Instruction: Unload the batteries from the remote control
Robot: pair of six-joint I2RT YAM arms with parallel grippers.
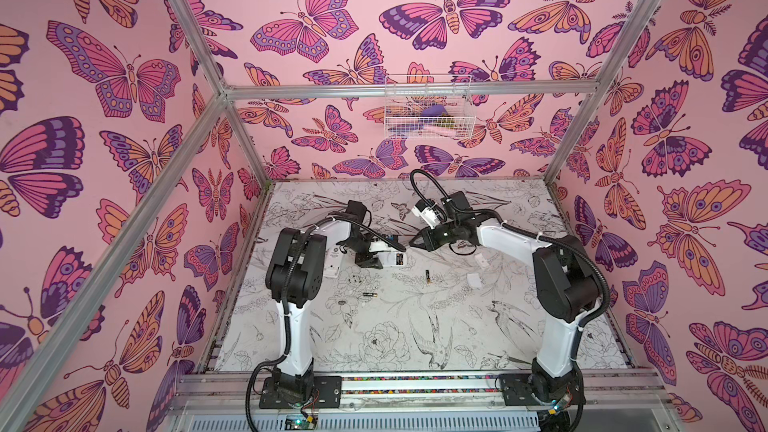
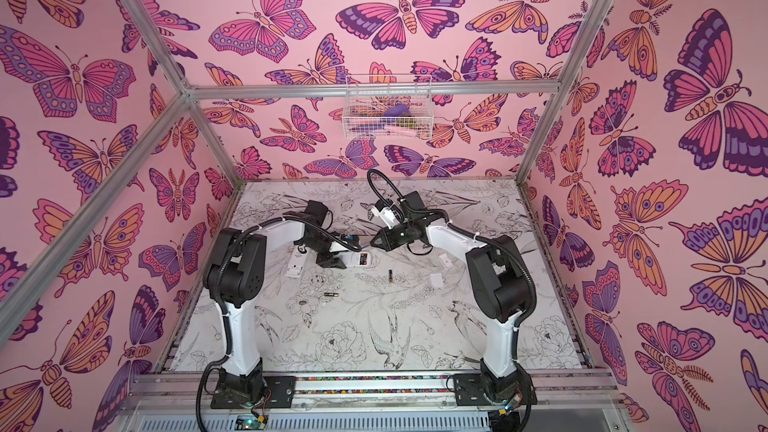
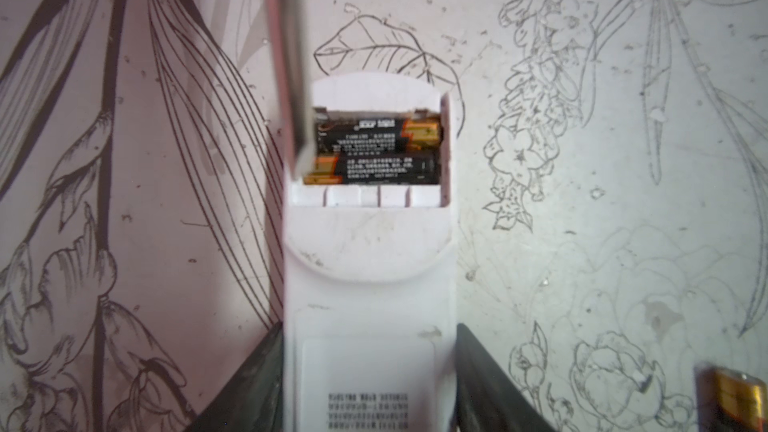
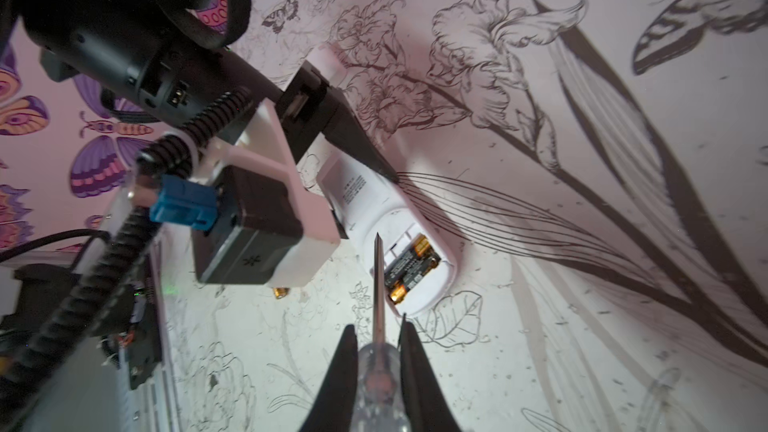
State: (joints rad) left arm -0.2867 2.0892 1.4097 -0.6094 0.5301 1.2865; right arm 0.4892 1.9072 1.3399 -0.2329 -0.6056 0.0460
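Note:
The white remote control point(image 3: 365, 268) lies back up with its battery bay uncovered, and my left gripper point(image 3: 368, 328) is shut on its body. Two black batteries point(image 3: 376, 135) with gold ends lie side by side in the bay point(image 4: 409, 265). My right gripper point(image 4: 377, 326) is shut on a clear-handled screwdriver point(image 4: 380, 380). Its metal shaft point(image 3: 286, 68) reaches to the bay's edge at one end of the batteries. In both top views the grippers point(image 1: 370, 261) point(image 1: 413, 241) meet mid-table, and two loose batteries point(image 1: 427, 277) point(image 1: 370, 295) lie on the mat in front of them.
A second white remote point(image 1: 332, 263) lies left of the held one, partly under the left arm. Two small white covers point(image 1: 480, 260) point(image 1: 473, 280) lie to the right. A wire basket point(image 1: 428, 108) hangs on the back wall. One loose battery point(image 3: 735, 401) shows near the left gripper.

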